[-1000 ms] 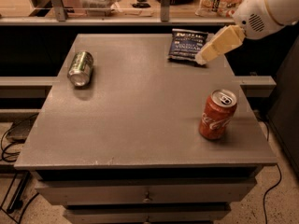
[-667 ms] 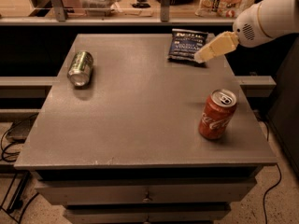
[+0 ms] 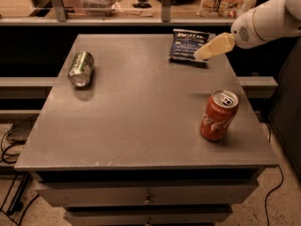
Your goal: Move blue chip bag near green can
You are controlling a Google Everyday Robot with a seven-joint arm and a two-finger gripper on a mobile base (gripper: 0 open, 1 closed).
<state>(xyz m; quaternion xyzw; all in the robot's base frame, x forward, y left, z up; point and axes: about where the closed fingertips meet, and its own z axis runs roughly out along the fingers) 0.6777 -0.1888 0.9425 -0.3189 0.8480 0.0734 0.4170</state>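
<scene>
The blue chip bag (image 3: 186, 45) lies flat at the far right of the grey table (image 3: 141, 121). The green can (image 3: 81, 68) lies on its side at the far left of the table, well apart from the bag. My gripper (image 3: 201, 55), cream-coloured, reaches in from the upper right on a white arm (image 3: 265, 22). Its tip is at the bag's right front corner, over or touching it; I cannot tell which.
A red Coca-Cola can (image 3: 219, 115) stands upright at the right front of the table. Behind the table a counter rail (image 3: 141, 20) carries bags and containers. Drawers sit under the table top. Cables lie on the floor at the left.
The arm has lowered and swung a little left, so the gripper lies flatter. Its tip stays at the bag's right edge. The bag and both cans have not moved.
</scene>
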